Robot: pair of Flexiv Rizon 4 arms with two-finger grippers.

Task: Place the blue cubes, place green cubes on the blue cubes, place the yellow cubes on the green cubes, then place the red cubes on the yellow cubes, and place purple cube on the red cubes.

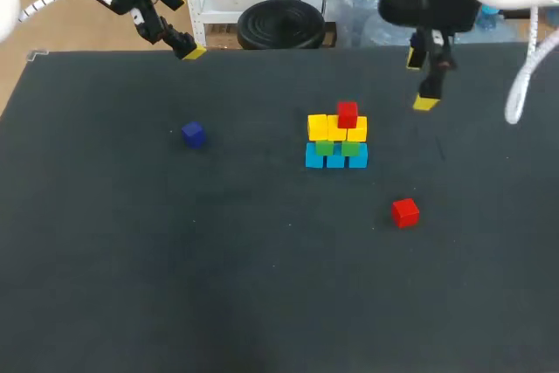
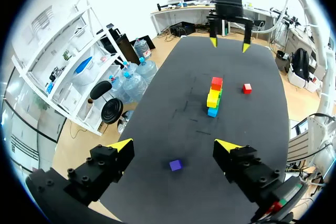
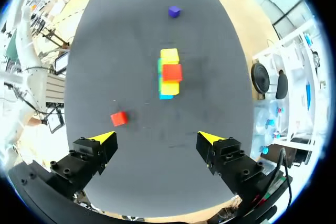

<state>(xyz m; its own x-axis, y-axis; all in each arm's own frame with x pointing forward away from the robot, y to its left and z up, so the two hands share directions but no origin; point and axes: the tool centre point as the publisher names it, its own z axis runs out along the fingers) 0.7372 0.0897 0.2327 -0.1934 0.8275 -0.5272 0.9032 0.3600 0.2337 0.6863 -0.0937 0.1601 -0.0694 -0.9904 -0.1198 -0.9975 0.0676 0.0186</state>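
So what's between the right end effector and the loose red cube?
Nothing: the right wrist view shows only bare table between the right end effector and the loose red cube; the stack stands farther ahead.

Stack [image 1: 336, 141] well apart from red cube [image 1: 404, 212].

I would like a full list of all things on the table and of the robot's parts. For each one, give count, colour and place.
table: one, black, under everything.
blue cubes: three, light blue, bottom row of the stack near the table's middle.
green cubes: two, green, on the blue cubes.
yellow cubes: three, yellow, on the green cubes.
stacked red cube: one, red, on the yellow cubes.
loose red cube: one, red, on the table right of the stack.
purple cube: one, dark purple-blue, alone left of the stack.
left gripper: one, black with yellow tips, open, at the table's edge, left side.
right gripper: one, same colours, open, above the table right of the stack.
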